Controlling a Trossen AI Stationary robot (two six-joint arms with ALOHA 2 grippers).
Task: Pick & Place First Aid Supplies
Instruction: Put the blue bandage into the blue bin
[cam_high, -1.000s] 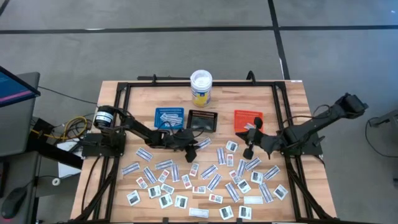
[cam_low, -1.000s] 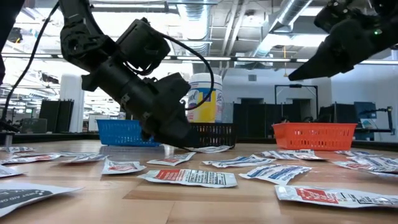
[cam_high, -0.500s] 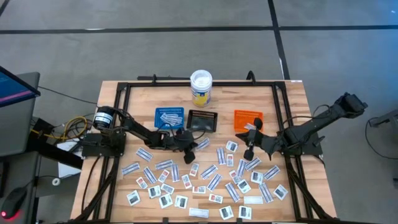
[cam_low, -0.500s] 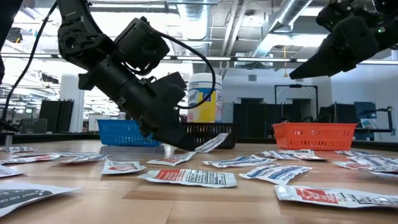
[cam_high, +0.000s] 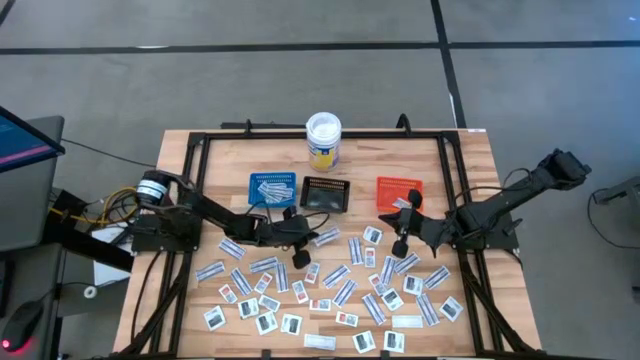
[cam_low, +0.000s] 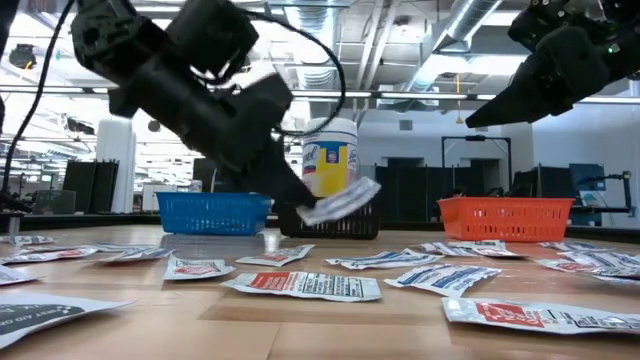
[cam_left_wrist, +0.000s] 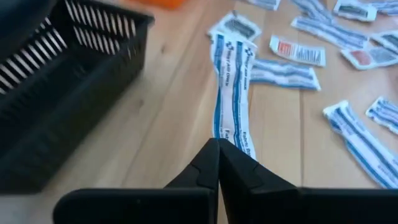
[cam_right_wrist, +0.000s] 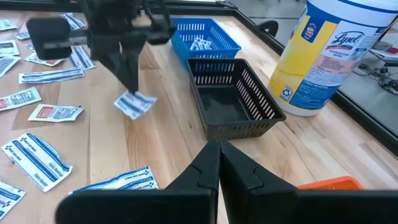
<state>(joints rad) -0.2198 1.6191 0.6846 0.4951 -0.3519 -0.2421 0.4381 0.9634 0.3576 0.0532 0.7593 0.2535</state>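
The left gripper (cam_low: 305, 205) has pinched shut on a white-and-blue strip packet (cam_low: 340, 201), hanging clear of the table, just at seven o'clock of the black tray (cam_high: 325, 194), so carrying it to a tray comes next.

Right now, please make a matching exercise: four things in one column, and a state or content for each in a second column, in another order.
Things:
1. left gripper
2. blue tray
3. black tray
4. right gripper

States:
a. empty
b. holds white-and-blue strips
c. shut on a white-and-blue strip packet, lifted off the table
d. shut, holding nothing

Pairs: 1-c, 2-b, 3-a, 4-d
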